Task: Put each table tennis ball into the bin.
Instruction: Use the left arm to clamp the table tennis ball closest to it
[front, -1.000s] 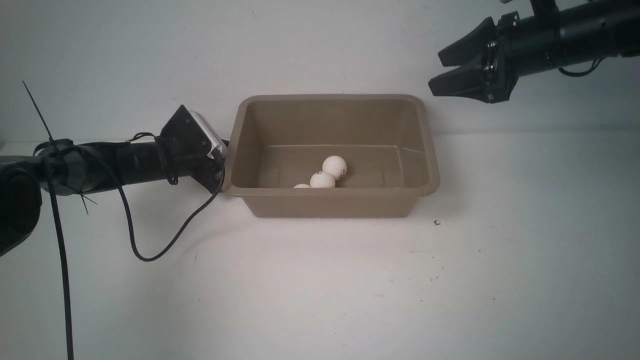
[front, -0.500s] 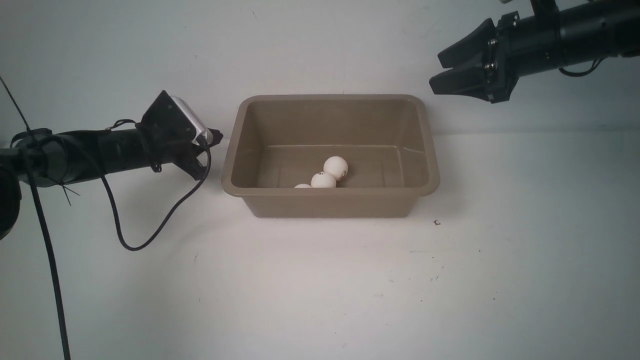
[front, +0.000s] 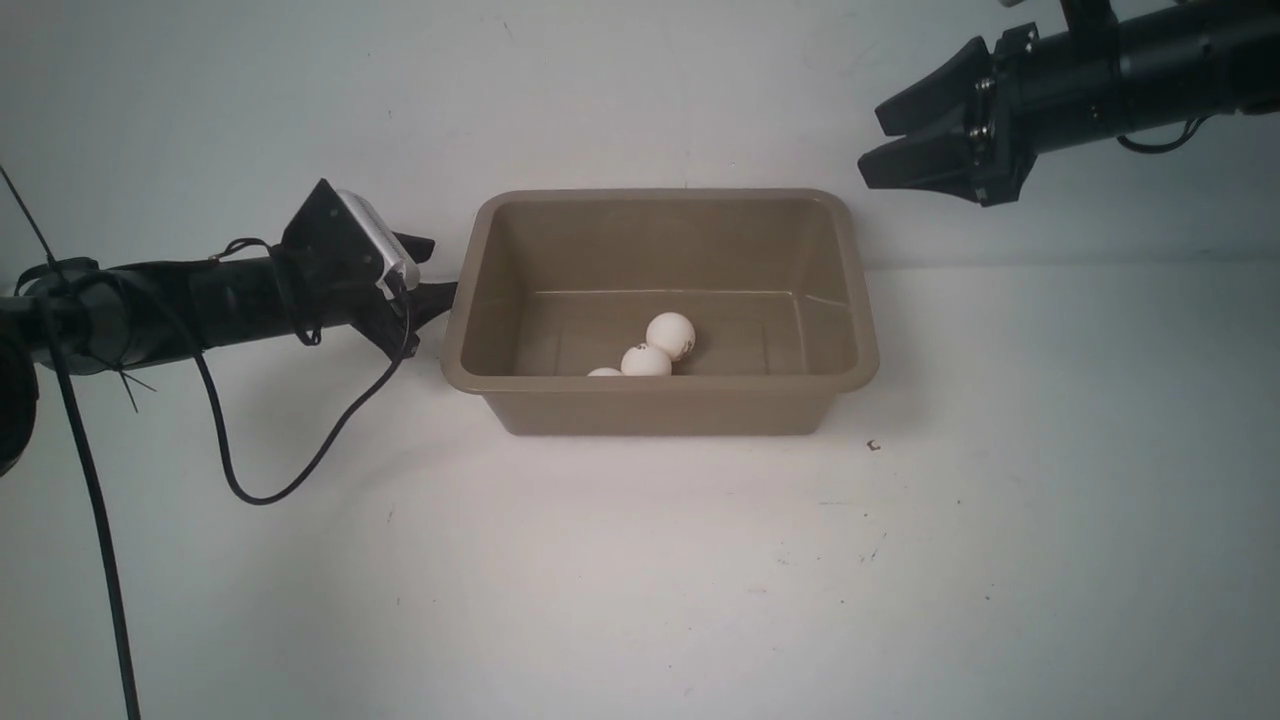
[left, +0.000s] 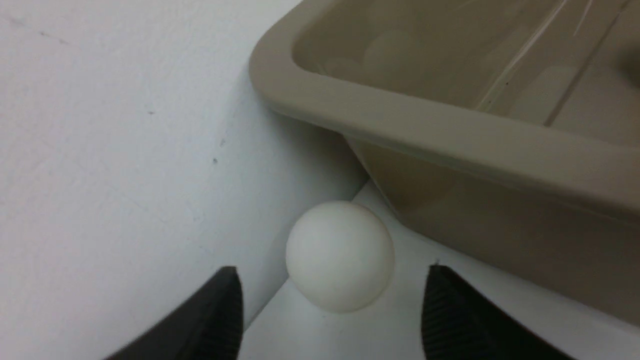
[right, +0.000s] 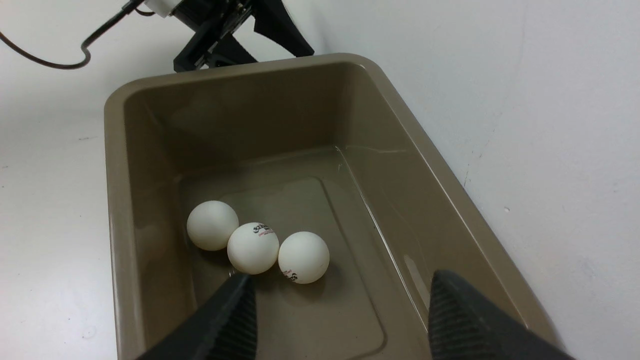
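Three table tennis balls (right: 253, 248) lay in the bin (front: 660, 384). The fourth ball (left: 340, 256) sat outside its far-left corner, just ahead of the left gripper (front: 440, 267), whose jaws stood open and empty. The right gripper (front: 872, 142) hovered open and empty, far right.

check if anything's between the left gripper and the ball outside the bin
Nothing visible: the table tennis ball sits just ahead of the open left gripper. Its way into the bin is blocked only by the bin's own wall and rim, so it must go over.
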